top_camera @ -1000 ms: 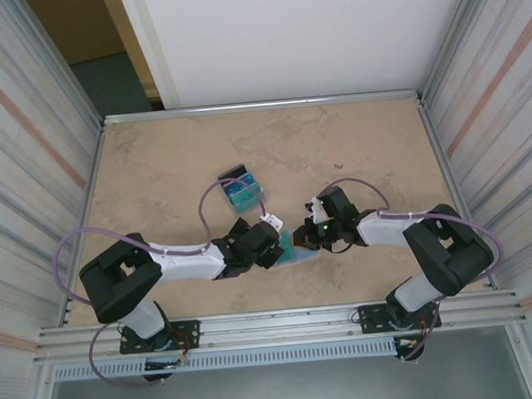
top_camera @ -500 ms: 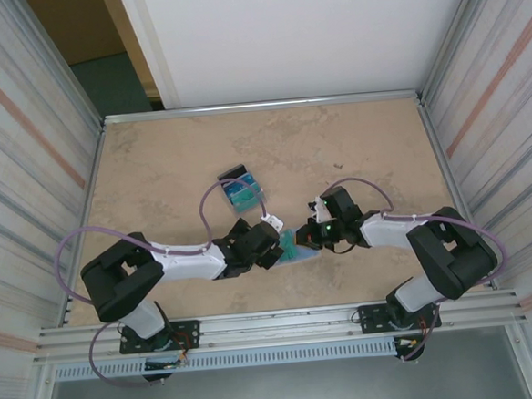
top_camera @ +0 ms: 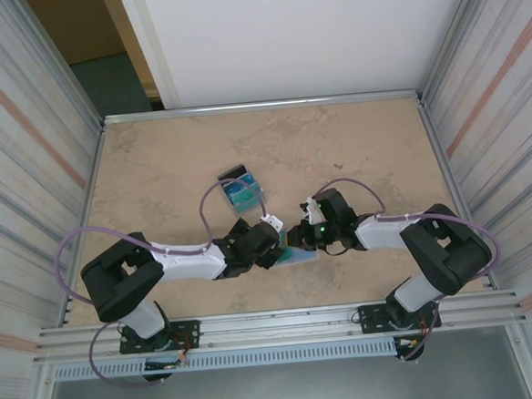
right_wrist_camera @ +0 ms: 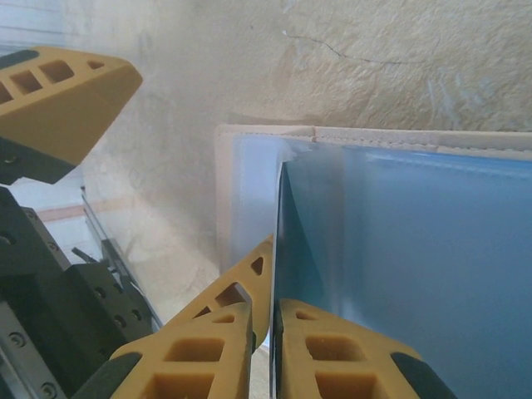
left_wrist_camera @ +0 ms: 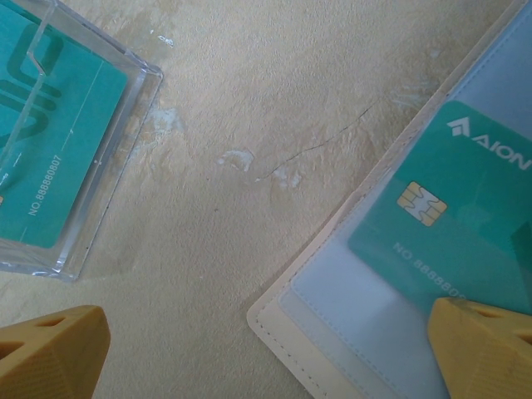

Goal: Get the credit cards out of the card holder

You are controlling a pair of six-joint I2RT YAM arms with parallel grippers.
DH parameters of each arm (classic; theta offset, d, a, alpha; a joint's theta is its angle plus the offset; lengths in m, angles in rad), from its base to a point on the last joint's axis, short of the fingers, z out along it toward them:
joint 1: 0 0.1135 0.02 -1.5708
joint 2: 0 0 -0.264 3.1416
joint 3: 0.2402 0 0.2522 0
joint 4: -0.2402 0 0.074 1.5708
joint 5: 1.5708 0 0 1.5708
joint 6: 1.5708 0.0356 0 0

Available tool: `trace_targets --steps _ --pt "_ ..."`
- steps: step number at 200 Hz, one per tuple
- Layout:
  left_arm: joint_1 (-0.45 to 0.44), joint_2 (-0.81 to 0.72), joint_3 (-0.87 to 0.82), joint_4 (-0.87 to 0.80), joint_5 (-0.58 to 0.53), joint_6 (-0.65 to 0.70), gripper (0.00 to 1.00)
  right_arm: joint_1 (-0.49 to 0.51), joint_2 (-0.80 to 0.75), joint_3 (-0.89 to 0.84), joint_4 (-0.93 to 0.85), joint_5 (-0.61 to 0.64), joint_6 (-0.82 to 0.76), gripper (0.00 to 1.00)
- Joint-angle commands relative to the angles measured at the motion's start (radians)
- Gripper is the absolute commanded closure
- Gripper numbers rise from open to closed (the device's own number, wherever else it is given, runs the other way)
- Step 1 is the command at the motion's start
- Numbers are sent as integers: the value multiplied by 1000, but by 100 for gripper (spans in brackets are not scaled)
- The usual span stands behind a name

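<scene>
The card holder [top_camera: 299, 256] lies open on the table between my two grippers, with a beige stitched edge [right_wrist_camera: 374, 137] and pale blue-grey inner faces [left_wrist_camera: 357, 307]. A teal credit card [left_wrist_camera: 465, 216] with a gold chip lies on its inner face. My left gripper [left_wrist_camera: 266, 357] is wide open, and one yellow fingertip [left_wrist_camera: 486, 349] rests on the holder. My right gripper [right_wrist_camera: 270, 332] is slightly open around the near edge of a teal credit card [right_wrist_camera: 291, 249], seen edge-on at the holder. In the top view the left gripper [top_camera: 269, 248] and right gripper [top_camera: 298, 238] nearly meet over the holder.
A clear plastic box [top_camera: 240, 192] holding teal cards [left_wrist_camera: 58, 141] sits just beyond the left gripper. The left gripper's yellow finger [right_wrist_camera: 58, 100] stands close in the right wrist view. Metal walls ring the table.
My right gripper has shifted a little to the left, closer to the card holder and the left gripper. The left arm has stayed put.
</scene>
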State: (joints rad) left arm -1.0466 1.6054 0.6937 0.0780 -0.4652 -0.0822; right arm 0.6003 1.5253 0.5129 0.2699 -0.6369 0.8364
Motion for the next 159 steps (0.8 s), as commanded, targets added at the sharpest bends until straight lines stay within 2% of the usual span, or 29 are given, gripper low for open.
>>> trace_targets --steps 1,48,112,159 --pt "7 3 -11 -32 -9 -1 1 13 19 5 23 -13 14 85" --pt "7 -19 -21 -41 -22 -1 1 6 -26 24 -125 81 -55 99" --pt "7 -52 -20 -66 -25 -12 1 -18 -148 48 -289 147 -154 100" --pt "0 -168 -1 -115 -71 -45 1 -17 -262 68 -368 155 -225 100"
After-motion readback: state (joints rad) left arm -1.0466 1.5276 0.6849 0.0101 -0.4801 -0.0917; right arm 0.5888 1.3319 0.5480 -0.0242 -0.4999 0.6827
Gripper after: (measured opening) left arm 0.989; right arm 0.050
